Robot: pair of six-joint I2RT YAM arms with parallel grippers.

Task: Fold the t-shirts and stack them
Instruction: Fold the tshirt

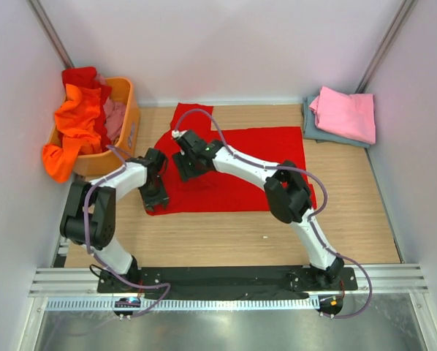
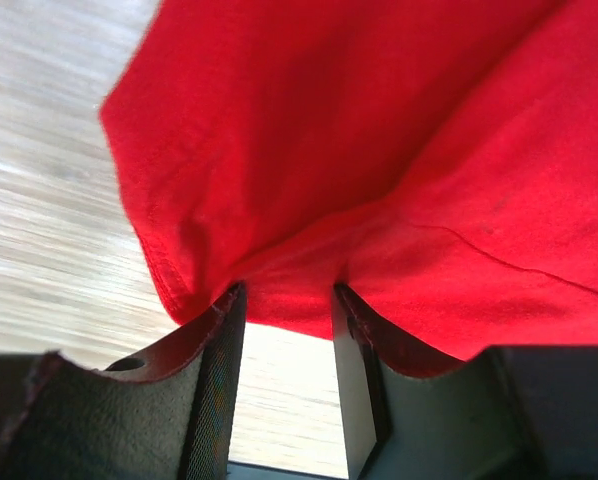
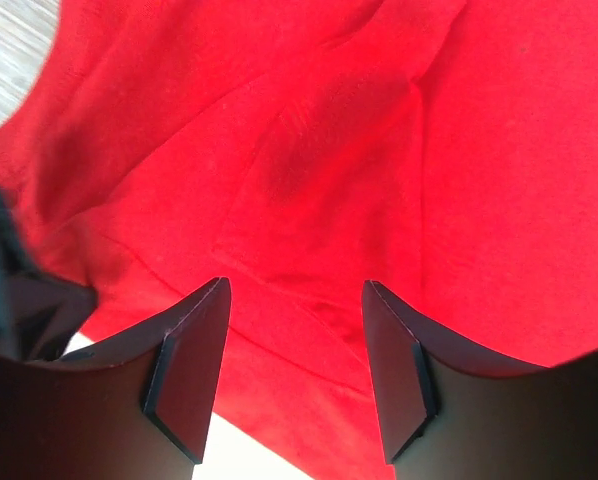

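The wooden table (image 1: 226, 241) has the big red t-shirt (image 1: 255, 157) spread in the middle, not yet folded. At far left the orange basket (image 1: 128, 124) is heaped with an orange t-shirt (image 1: 76, 121) and more cloth. At far right a folded pink t-shirt (image 1: 346, 113) lies on a folded grey-blue t-shirt (image 1: 312, 130). I'd say two are done. The left gripper (image 2: 287, 300) is spread at the red hem. The right gripper (image 3: 294, 300) is spread too, over the shirt's left part.

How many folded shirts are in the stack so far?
2: a pink shirt on top and a grey-blue shirt beneath it, at the far right. Others could be hidden underneath.
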